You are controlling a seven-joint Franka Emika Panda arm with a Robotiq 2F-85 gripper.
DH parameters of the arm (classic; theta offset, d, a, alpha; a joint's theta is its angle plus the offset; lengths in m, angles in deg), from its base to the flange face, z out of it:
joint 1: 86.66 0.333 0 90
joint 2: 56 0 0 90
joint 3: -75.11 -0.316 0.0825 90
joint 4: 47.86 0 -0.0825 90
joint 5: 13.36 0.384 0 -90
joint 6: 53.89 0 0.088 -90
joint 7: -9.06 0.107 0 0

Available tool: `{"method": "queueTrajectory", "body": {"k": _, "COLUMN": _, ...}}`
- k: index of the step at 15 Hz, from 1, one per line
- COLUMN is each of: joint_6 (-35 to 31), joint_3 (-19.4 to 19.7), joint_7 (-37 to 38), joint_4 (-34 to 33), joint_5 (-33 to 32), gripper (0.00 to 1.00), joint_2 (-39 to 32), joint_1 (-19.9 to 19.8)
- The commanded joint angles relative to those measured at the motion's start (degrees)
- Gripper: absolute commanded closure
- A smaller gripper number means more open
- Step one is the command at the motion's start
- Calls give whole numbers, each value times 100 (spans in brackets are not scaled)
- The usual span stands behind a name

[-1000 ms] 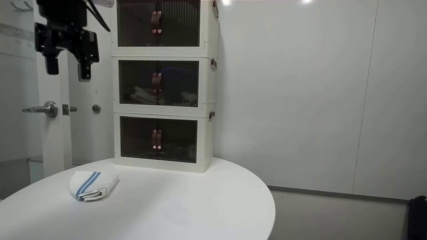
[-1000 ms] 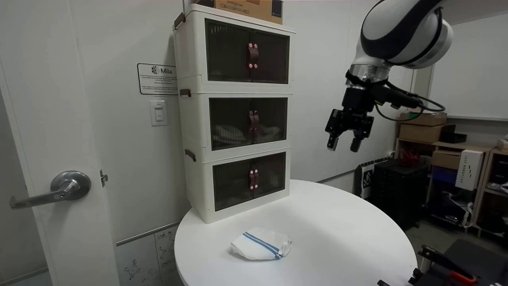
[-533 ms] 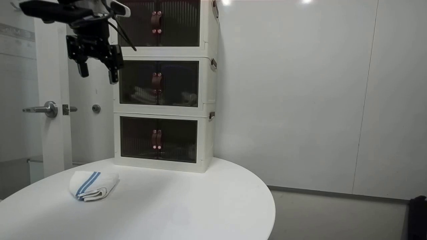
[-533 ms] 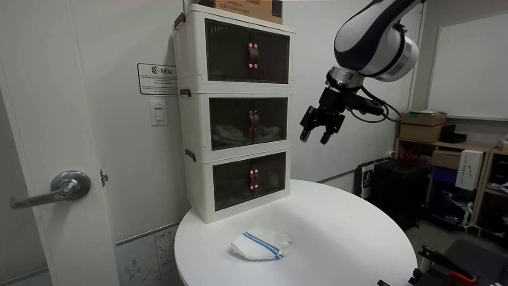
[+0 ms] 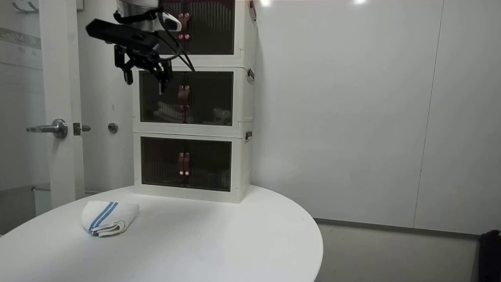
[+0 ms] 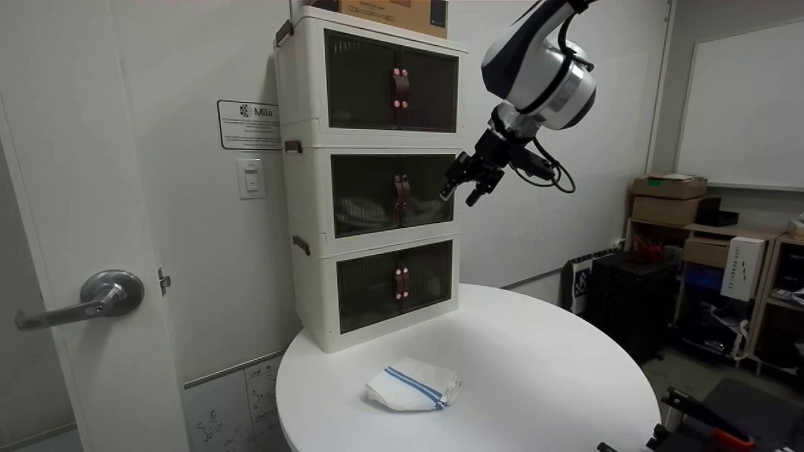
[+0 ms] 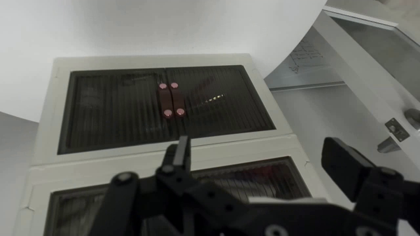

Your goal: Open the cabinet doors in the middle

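The middle cabinet's dark ribbed doors (image 5: 209, 105) are shut in both exterior views (image 6: 361, 188). Their two brown strap handles (image 5: 184, 96) meet at the centre, and they also show in an exterior view (image 6: 401, 191). My gripper (image 5: 145, 85) is open and empty, apart from the cabinet and in front of it, about level with the middle doors' upper part. It overlaps their edge in an exterior view (image 6: 459, 197). In the wrist view the picture is upside down; the gripper's fingers (image 7: 344, 167) are wide apart. A part of the middle doors (image 7: 242, 180) shows there, their handles hidden behind the gripper.
The bottom cabinet (image 7: 118, 111) and top cabinet (image 6: 361, 81) are shut, stacked with the middle one on a round white table (image 5: 235, 243). A folded white cloth with blue stripes (image 6: 411, 384) lies in front. A room door (image 5: 64, 168) stands beside the stack.
The arm and gripper have moved toward the cabinet and turned, with the wrist now tilted. The gripper stays open. The doors and the cloth have not moved.
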Motion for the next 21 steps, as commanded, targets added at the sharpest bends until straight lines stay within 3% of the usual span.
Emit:
{"method": "queueTrajectory", "body": {"k": 1, "joint_6": 718, "joint_3": 381, "joint_7": -1399, "joint_4": -1123, "joint_5": 956, "gripper": 0, "joint_2": -782, "joint_1": 66}}
{"method": "queueTrajectory", "body": {"k": 4, "joint_6": 1310, "joint_3": 530, "joint_7": -2175, "joint_4": -1772, "joint_5": 1512, "gripper": 0, "joint_2": -1272, "joint_1": -140}}
{"method": "queueTrajectory", "body": {"k": 5, "joint_6": 1479, "joint_3": -104, "joint_7": -2362, "joint_4": -1949, "joint_5": 1707, "gripper": 0, "joint_2": -1416, "joint_1": -863}}
{"method": "queueTrajectory", "body": {"k": 10, "joint_6": 1781, "joint_3": -781, "joint_7": -2979, "joint_4": -2719, "joint_5": 2928, "gripper": 0, "joint_2": -2153, "joint_1": -1732}}
{"method": "queueTrajectory", "body": {"k": 17, "joint_6": 1842, "joint_3": -1272, "joint_7": -3270, "joint_4": -3530, "joint_5": 3953, "gripper": 0, "joint_2": -2943, "joint_1": -2174}}
{"method": "queueTrajectory", "body": {"k": 21, "joint_6": 2088, "joint_3": -1387, "joint_7": -3409, "joint_4": -3920, "joint_5": 4047, "gripper": 0, "joint_2": -3254, "joint_1": -2223}}
